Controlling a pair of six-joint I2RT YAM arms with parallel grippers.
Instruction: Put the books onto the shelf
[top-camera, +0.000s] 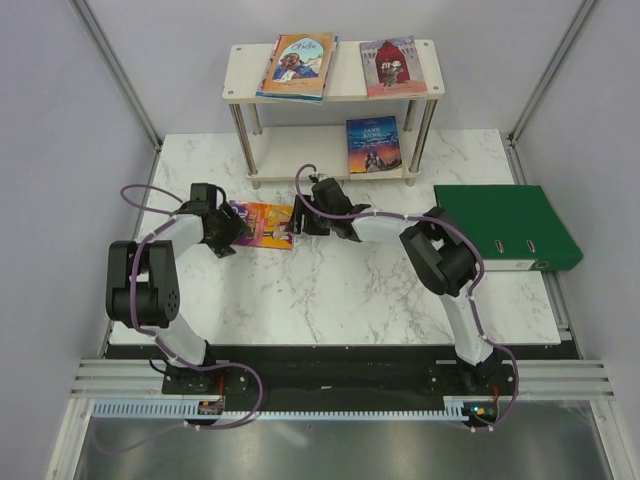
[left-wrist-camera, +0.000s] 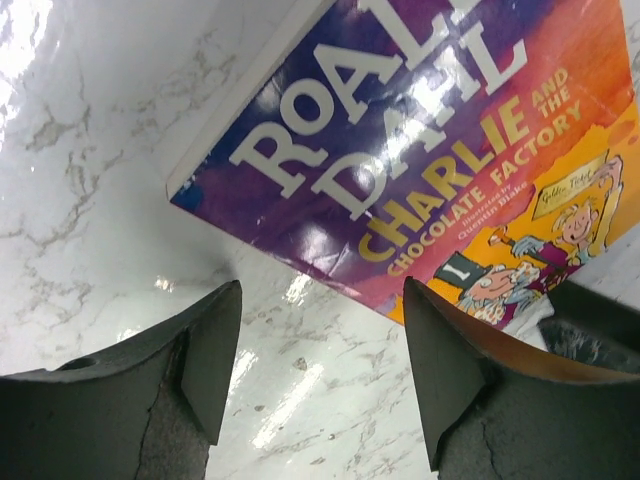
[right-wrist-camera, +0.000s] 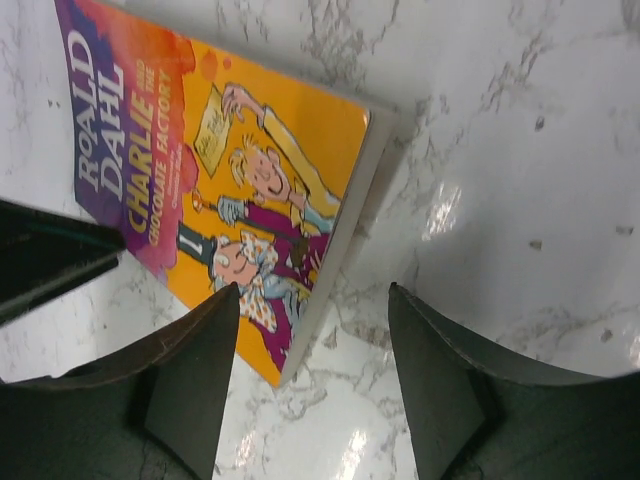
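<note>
Roald Dahl book (top-camera: 263, 224) flat on marble table (top-camera: 330, 290), cover up, glossy purple fading to orange-yellow. Left gripper (left-wrist-camera: 321, 290) at its 9 o'clock, right gripper (right-wrist-camera: 313, 290) at 3, both open-jawed, holding nothing. Shelf (top-camera: 240, 62) at 12.

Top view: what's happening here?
Both arms are working the Roald Dahl book, which lies flat on the table. The left gripper sits at its left end, the right gripper at its right end, both open, neither clamped on it. The shelf holds more: a stack with an orange-tan book uppermost and a red book on top, Jane Eyre below.
</note>
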